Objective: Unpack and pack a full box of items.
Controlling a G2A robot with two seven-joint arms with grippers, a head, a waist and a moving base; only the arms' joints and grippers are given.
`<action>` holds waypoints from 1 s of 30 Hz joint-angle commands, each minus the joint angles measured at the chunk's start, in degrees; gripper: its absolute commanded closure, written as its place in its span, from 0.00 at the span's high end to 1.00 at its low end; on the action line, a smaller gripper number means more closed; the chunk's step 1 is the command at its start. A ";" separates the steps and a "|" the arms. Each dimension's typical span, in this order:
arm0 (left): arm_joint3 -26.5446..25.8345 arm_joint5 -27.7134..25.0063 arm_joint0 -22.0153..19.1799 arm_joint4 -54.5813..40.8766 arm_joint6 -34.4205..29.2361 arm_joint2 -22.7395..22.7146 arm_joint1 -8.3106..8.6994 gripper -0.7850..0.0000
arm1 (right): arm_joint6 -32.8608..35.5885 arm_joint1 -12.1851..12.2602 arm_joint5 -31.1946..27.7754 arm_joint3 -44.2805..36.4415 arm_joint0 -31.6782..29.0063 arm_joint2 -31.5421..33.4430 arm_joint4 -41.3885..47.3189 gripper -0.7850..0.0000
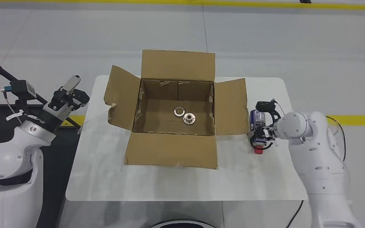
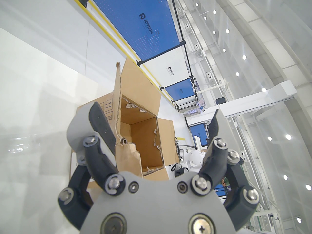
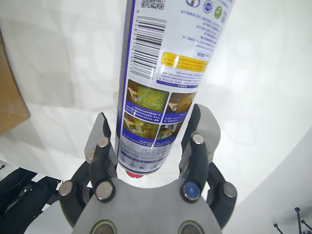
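Your right fingers are closing around the spray can near its red-capped end, right of centre in the top view, just beside the right flap of the open box. Over at the left edge, your left fingers are spread wide, empty. Two metal rings sit inside the box.

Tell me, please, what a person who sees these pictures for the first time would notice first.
The open cardboard box in the middle of the white table draws the eye, with two small round metal parts on its floor. To its right, the right end effector is closing on a blue-and-white spray can near the table's right edge. The left end effector is open, beyond the table's left edge.
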 commanded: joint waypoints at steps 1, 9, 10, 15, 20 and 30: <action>0.00 0.00 0.00 0.00 0.00 0.00 0.00 1.00 | -0.03 0.07 -0.50 0.65 0.37 0.28 1.16 0.40; 0.00 0.00 0.00 0.00 0.00 0.00 0.00 1.00 | -0.11 0.68 -1.88 1.66 2.08 2.45 5.07 0.00; 0.00 0.00 0.00 0.00 0.00 0.00 0.00 1.00 | -0.02 0.79 -2.11 1.56 2.33 2.74 5.46 0.00; 0.00 0.00 0.00 0.00 0.00 0.00 0.00 1.00 | 0.43 1.24 -3.02 1.35 3.46 3.81 7.50 0.00; 0.00 0.00 0.00 0.00 0.00 0.00 0.00 1.00 | -0.20 1.74 -3.39 1.83 4.56 4.92 8.74 0.00; 0.00 0.00 0.00 0.00 0.00 0.00 0.00 1.00 | -1.58 3.30 -4.43 -0.81 8.83 9.49 10.78 0.00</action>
